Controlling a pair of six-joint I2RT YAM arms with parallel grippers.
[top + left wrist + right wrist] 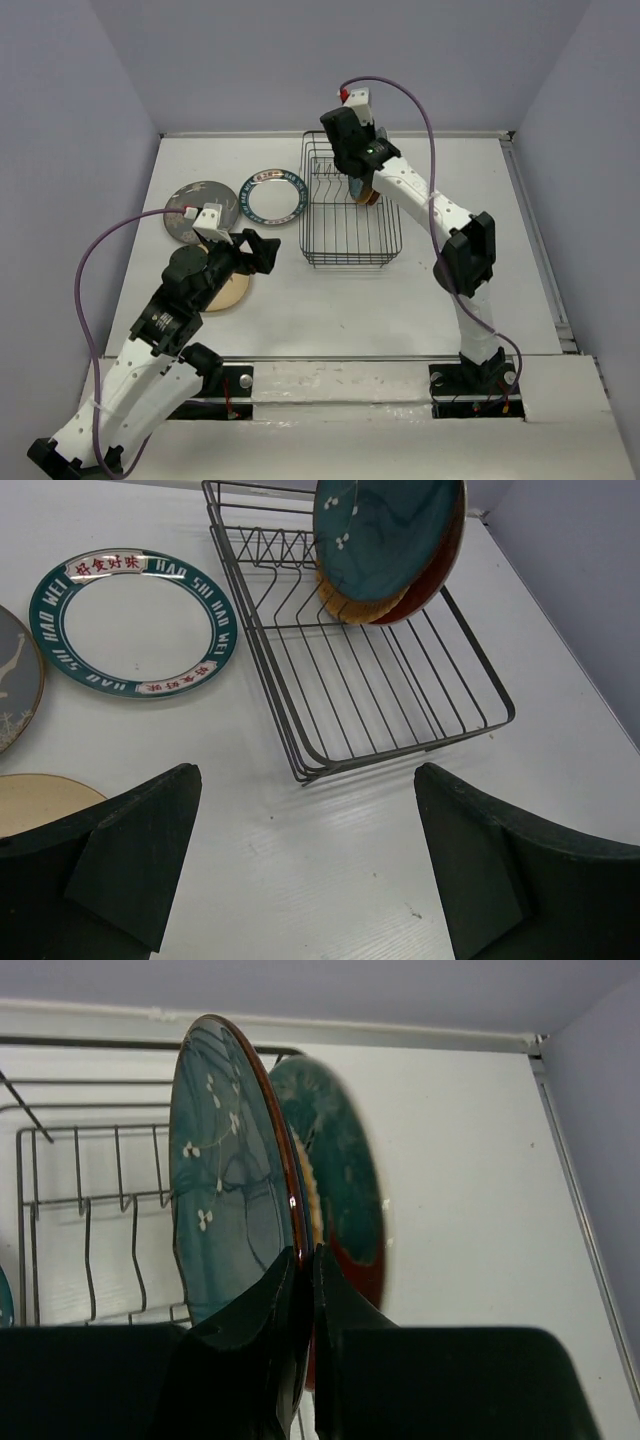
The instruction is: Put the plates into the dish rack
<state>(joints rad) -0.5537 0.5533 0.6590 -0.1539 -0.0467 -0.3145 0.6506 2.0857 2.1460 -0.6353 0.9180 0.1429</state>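
The black wire dish rack (350, 235) stands mid-table and also shows in the left wrist view (400, 695). My right gripper (312, 1252) is shut on the rim of a teal plate with white blossoms (225, 1180), held upright over the rack's far right end (362, 185). Behind it stand an orange-brown plate (345, 605) and a teal-and-red plate (350, 1180). My left gripper (305, 810) (258, 250) is open and empty, well above the table left of the rack. On the table lie the white teal-rimmed plate (273, 195), the grey patterned plate (190, 212) and the pale tan plate (228, 292).
Grey walls edge the table at the back and sides. The rack's tines (110, 1210) stand left of the held plate. The left arm partly covers the tan plate.
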